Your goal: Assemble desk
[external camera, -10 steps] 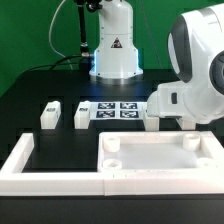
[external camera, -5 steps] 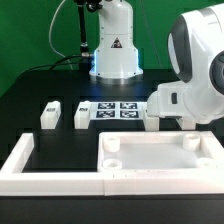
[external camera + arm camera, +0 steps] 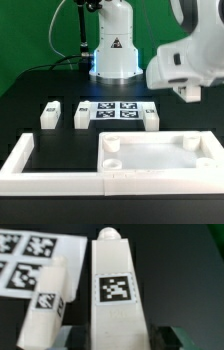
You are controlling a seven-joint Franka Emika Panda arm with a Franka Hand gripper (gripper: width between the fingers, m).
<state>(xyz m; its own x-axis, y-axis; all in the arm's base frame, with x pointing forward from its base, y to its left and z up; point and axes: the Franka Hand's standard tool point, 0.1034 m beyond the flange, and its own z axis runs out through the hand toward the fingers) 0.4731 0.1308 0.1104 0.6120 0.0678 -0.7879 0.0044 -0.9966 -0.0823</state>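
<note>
The desk panel [image 3: 160,160] lies flat at the front with its round corner sockets up. Two tagged legs [image 3: 50,115] [image 3: 82,115] lie to the exterior view's left of the marker board [image 3: 118,110], and a third leg [image 3: 150,120] lies at its right end. My gripper [image 3: 188,95] hangs raised to the exterior view's right of the board. In the wrist view my gripper [image 3: 118,339] is shut on a fourth leg [image 3: 115,291], held lengthwise with its tag facing the camera. Another leg [image 3: 45,303] lies beyond it, smaller, on the table.
The long low white border wall [image 3: 45,165] runs along the front left beside the panel. The robot's base [image 3: 115,50] stands at the back centre. The marker board also shows in the wrist view [image 3: 30,255].
My arm has risen from low beside the marker board's right end to high beside it. The third leg, partly hidden before, now lies in plain view.
</note>
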